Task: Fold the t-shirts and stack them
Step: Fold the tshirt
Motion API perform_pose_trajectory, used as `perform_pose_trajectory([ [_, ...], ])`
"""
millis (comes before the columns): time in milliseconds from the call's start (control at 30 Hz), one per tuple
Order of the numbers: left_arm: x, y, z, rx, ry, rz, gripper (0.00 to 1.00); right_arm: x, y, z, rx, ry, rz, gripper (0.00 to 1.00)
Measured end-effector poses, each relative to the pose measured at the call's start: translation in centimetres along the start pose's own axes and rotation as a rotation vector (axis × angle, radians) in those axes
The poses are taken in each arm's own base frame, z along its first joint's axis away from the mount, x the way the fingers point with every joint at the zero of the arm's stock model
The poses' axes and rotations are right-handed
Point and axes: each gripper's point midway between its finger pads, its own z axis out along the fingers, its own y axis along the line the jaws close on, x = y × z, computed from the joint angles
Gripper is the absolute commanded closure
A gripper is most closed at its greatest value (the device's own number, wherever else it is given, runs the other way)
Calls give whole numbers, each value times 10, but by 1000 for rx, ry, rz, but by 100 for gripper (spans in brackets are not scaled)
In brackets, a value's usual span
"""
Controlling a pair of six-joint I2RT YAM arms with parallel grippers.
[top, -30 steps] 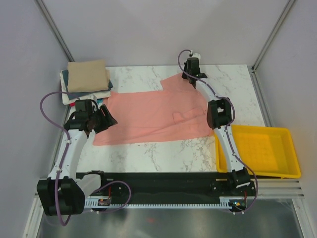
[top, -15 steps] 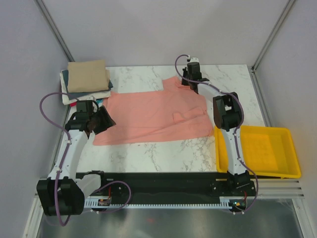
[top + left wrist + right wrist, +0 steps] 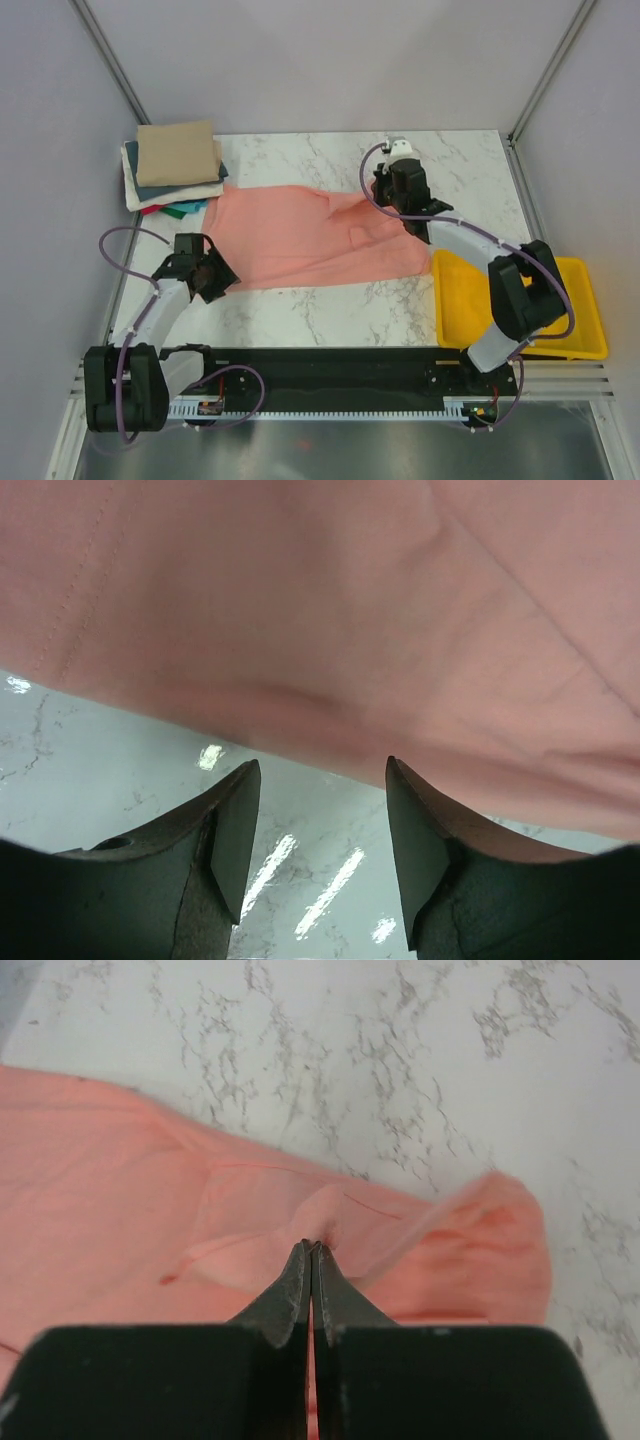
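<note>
Folding of the salmon-pink t-shirt [image 3: 290,235] is the step we are working on; it is lying spread across the middle of the table [image 3: 330,310]. Our right gripper [image 3: 312,1250] is pinching a tuck of its cloth towards the far right, jaws pressed together. Our left gripper [image 3: 320,768] is hovering partly open, empty, at the near left hem, which it likely needs to grasp next.

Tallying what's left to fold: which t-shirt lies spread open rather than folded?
The salmon-pink t-shirt, spread out in the middle with the right pincer shut on it. The others lie folded in a stack at the far-left corner.
</note>
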Motion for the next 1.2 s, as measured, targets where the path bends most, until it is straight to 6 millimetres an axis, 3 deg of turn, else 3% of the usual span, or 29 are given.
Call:
perform_pose_trajectory([
  [133, 9, 8, 14, -26, 24, -24, 40, 29, -21, -39, 60, 43, 7, 100],
  [333, 16, -2, 18, 17, 19, -19, 47, 35, -32, -95, 90, 7, 50, 100],
  [533, 33, -16, -1, 91, 9, 1, 46, 43, -46, -131, 155, -13, 106, 100],
  [667, 26, -29, -21, 146, -38, 8, 44, 56, -51, -145, 176, 1, 138, 100],
  [767, 6, -42, -33, 139, -71, 7, 42, 67, -53, -149, 186, 19, 155, 100],
  [967, -64, -89, -35, 96, -148, 16, 42, 87, -68, -151, 272, 69, 189, 100],
  [1067, -102, -115, -19, 66, -184, 28, 42, 90, -82, -154, 342, 70, 215, 100],
  [1200, -147, -139, 23, -3, -212, 69, 43, 93, -93, -157, 387, 72, 227, 100],
])
